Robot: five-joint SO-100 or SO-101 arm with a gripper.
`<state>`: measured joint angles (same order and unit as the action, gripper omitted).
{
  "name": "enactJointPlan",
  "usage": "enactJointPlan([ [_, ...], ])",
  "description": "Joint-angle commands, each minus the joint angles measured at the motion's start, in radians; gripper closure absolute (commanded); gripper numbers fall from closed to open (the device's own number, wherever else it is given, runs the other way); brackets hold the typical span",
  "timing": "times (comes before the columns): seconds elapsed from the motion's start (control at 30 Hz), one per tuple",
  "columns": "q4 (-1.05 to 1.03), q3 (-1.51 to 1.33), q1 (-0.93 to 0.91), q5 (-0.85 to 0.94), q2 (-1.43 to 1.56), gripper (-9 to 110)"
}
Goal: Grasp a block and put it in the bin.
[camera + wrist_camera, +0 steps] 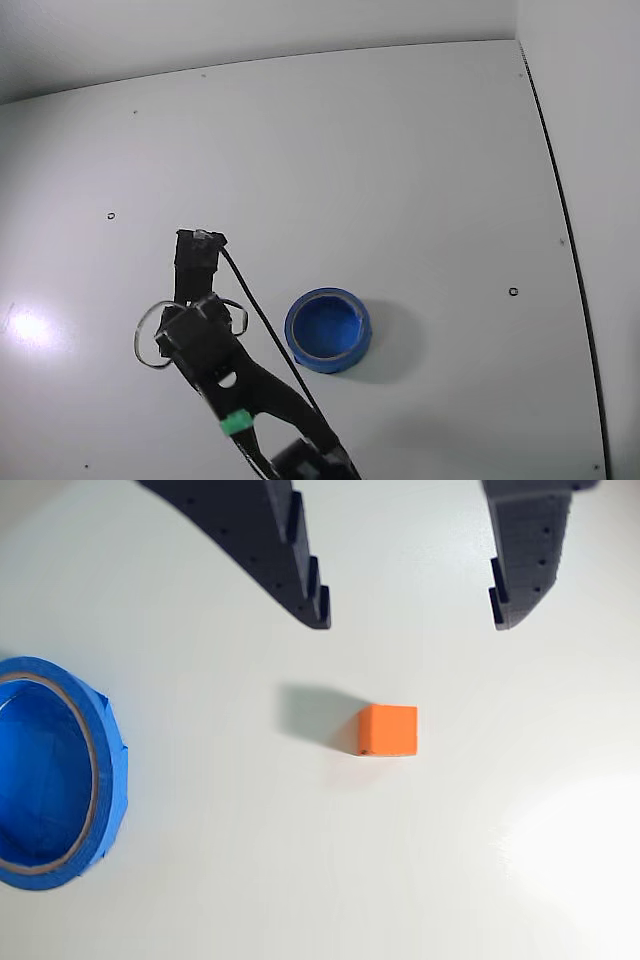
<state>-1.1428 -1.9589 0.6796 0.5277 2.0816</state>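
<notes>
A small orange-red block [388, 730] lies on the white table in the wrist view, just below the gap between my fingers. My gripper [411, 622] is open, its two dark fingers spread wide above the block and touching nothing. The round blue bin [110, 770] sits at the left edge of that view, apart from the block. In the fixed view the bin [330, 362] stands right of the arm [215, 350]; the block is hidden under the arm there.
The white table [400, 150] stretches bare around the bin. A dark seam runs down its right side [565, 220]. A black cable loops beside the arm. Glare spots lie on the surface.
</notes>
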Motion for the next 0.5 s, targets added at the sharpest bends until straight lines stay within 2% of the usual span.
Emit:
enactJointPlan([
  [0.0,0.012,0.144,0.021,-0.005,-0.089,78],
  [0.47,0.014,0.265,0.021,0.008,-0.353,78],
])
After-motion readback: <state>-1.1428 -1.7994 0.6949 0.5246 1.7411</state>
